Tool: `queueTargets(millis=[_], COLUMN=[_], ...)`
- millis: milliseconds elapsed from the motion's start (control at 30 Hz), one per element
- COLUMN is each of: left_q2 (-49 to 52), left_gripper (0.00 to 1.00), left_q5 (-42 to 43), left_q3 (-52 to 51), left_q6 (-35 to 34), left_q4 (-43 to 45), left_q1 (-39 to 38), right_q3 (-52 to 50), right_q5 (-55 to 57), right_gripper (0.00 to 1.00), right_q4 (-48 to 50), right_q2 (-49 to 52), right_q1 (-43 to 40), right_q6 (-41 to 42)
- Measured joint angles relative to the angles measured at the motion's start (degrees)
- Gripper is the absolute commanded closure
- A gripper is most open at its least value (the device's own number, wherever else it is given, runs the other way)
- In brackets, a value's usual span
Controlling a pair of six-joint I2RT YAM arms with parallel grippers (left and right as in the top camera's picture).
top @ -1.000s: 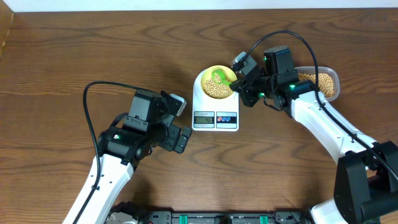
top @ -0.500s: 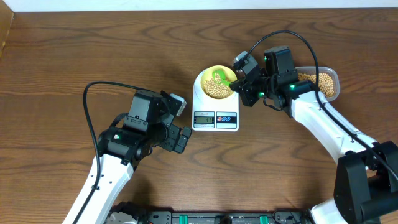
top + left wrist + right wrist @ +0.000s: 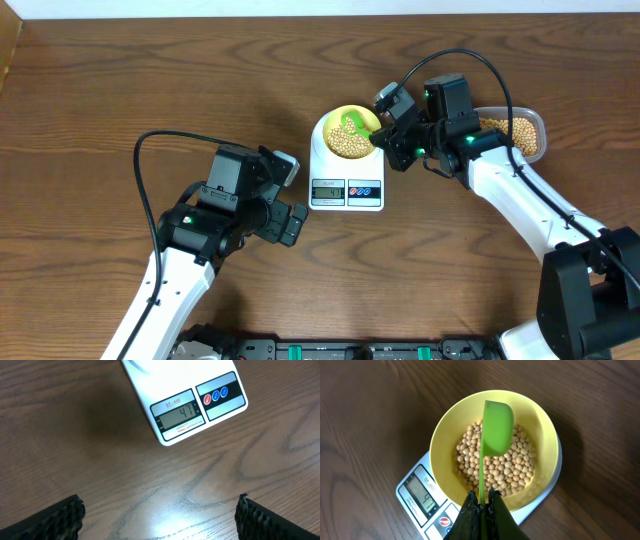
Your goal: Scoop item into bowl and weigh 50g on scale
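The scale sits on the wooden desk a little above the middle of the overhead view. The yellow bowl stands on its platform. A layer of beans covers the bottom of the bowl.

The right pincer reaches in from the right of the frame. It is clamped tight on the thin handle of a green scoop. The head of the scoop hangs over the far half of the bowl, above the beans (whether anything is left in it cannot be told from here).

To the right of the scale, partly behind the right arm, a clear tub holds more beans.

The left pincer is in the lower left part of the overhead view, just left of and below the scale. Its fingers are spread wide over bare wood and grip nothing. In its wrist view the front of the scale fills the upper right, and the display reads 47.
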Motion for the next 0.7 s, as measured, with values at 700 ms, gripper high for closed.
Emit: queueTargets(millis=[700], left_q2=[0.00], left_gripper=[0.02], left_q5=[0.00], left_q3=[0.00], left_q6=[0.00], left_q4=[0.00], left_q1=[0.00], right_q3=[0.00], right_q5=[1.53], right_gripper=[0.99], right_q4=[-0.42], right_q2=[0.00], right_q1=[0.26], right_q6=[-3.39])
